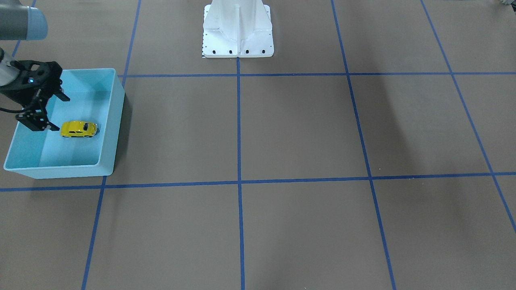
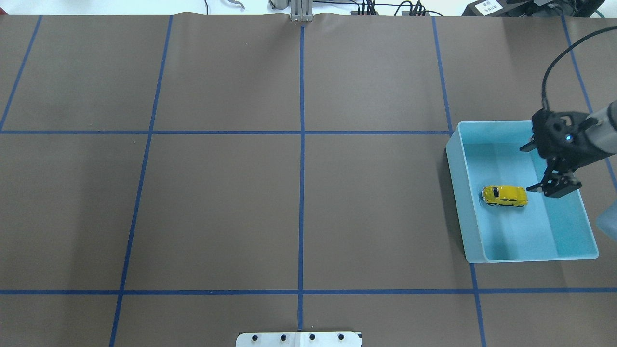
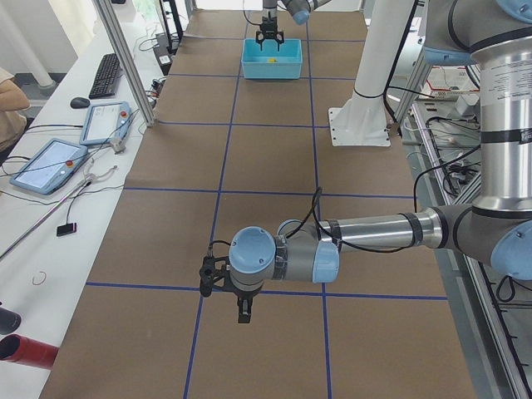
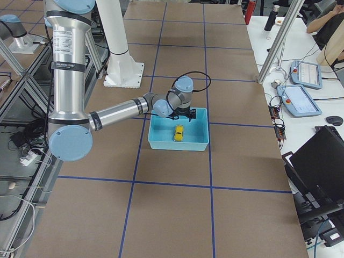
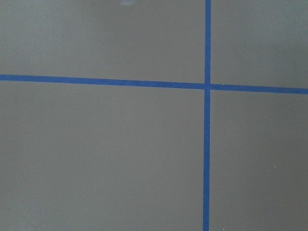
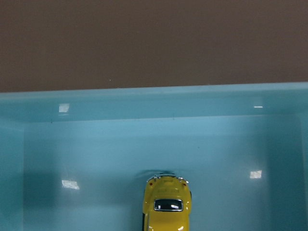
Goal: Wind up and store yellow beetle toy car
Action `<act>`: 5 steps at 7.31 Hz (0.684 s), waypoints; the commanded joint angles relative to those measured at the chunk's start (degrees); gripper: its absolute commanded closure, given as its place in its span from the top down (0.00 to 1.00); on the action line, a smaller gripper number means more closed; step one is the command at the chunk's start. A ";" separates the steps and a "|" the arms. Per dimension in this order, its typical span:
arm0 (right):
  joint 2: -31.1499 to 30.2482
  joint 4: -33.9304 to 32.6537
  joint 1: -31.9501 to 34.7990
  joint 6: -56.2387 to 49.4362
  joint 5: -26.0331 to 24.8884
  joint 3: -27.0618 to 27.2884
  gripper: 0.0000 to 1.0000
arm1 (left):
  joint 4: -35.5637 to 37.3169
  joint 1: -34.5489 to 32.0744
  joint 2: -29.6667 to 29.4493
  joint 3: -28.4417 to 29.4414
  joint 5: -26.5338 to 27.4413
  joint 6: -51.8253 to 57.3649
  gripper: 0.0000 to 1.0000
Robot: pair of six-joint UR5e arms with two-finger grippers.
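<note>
The yellow beetle toy car (image 1: 79, 129) (image 2: 504, 195) (image 4: 178, 133) lies on the floor of a light blue bin (image 1: 117, 108) (image 2: 458, 193) (image 4: 177, 146). My right gripper (image 1: 59, 113) (image 2: 527, 168) hangs open over the bin, just beside one end of the car, holding nothing. The right wrist view looks down on the car (image 6: 167, 204) and the bin's far wall (image 6: 154, 103). My left gripper (image 3: 223, 291) shows only in the exterior left view, low over the brown table far from the bin, and it is open.
The white robot base (image 1: 238, 32) (image 2: 299, 339) stands at the table's middle edge. Blue tape lines (image 5: 207, 115) grid the brown table. A side desk holds tablets (image 3: 50, 165) and a keyboard (image 3: 105, 75). A person's arm (image 3: 10, 93) shows at that desk.
</note>
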 commanded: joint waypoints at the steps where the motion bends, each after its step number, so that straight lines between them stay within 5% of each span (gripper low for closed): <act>1: 1.45 -11.10 10.25 8.75 1.80 4.84 1.00 | 0.02 -0.04 -0.04 -0.05 0.00 0.00 1.00; 5: 0.85 -12.02 24.31 30.67 1.44 -11.10 1.00 | -0.06 0.05 -0.13 -0.31 0.00 0.09 1.00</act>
